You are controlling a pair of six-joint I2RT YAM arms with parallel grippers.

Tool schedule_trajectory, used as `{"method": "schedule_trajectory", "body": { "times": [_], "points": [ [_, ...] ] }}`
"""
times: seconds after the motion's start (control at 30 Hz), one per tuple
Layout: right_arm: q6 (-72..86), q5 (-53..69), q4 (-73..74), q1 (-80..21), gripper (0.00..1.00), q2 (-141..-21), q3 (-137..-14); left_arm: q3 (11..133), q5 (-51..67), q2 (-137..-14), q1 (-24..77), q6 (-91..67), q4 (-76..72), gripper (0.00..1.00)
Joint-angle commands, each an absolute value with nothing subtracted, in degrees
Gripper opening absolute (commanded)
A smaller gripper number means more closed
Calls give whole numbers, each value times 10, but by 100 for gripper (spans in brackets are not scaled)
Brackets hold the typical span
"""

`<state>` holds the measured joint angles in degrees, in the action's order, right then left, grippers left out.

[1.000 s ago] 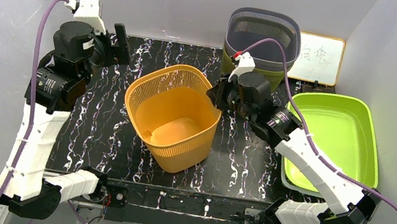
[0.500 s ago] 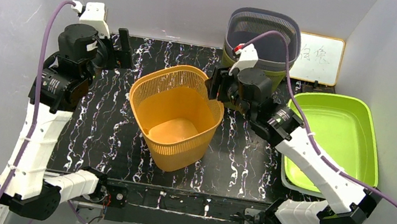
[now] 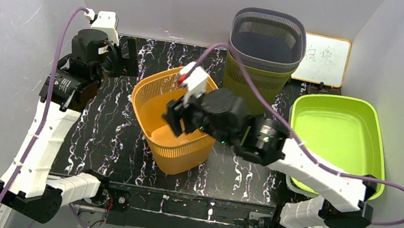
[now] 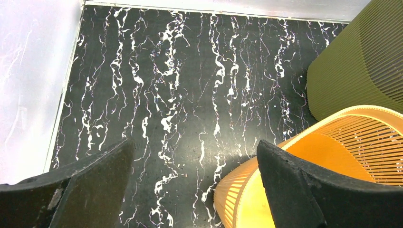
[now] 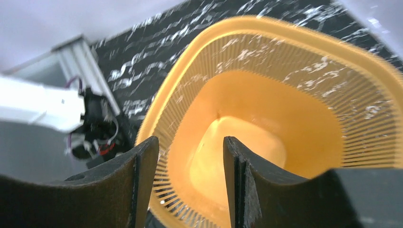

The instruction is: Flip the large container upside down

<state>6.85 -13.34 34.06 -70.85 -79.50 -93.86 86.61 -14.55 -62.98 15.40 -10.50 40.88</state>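
Right gripper (image 3: 174,123): you had it over the mouth of the large orange basket (image 3: 179,155), fingers pointing nearly level, only slightly down. In the right wrist view the claw (image 5: 189,152) stood partly open, its 2 fingers (image 5: 123,190) parted with a clear gap. Through that gap only the basket's ribbed wall and smooth floor (image 5: 247,137) showed. Nothing was pinched. Whether a finger touched the rim, I could not tell.

Left gripper (image 3: 129,58): you held it near the far-left corner of the table (image 3: 103,128), just beside the basket's far-left rim and apart from it. In the left wrist view the claw (image 4: 195,152) was wide open and released, bare marbled tabletop (image 4: 190,85) between the fingers, with the basket's rim (image 4: 332,152) at the right finger.

Basket: mouth up, standing about mid-table, not turned over.

Other items: 1 dark grey basket (image 3: 268,35) nested on an olive one (image 3: 248,84) at the far edge; 1 lime tub (image 3: 340,99) along the right edge; 1 whiteboard (image 3: 325,59) at the far-right corner.
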Motion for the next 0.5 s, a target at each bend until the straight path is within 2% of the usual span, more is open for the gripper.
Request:
{"method": "schedule_trajectory", "body": {
  "times": [0.0,0.47],
  "points": [
    [37,-115,357,-760,48,-810,-954,892,-151,-625,156,-98,417,98],
    [37,-114,374,-798,42,-822,-934,887,-155,-616,156,-104,423,98]
  ]
}}
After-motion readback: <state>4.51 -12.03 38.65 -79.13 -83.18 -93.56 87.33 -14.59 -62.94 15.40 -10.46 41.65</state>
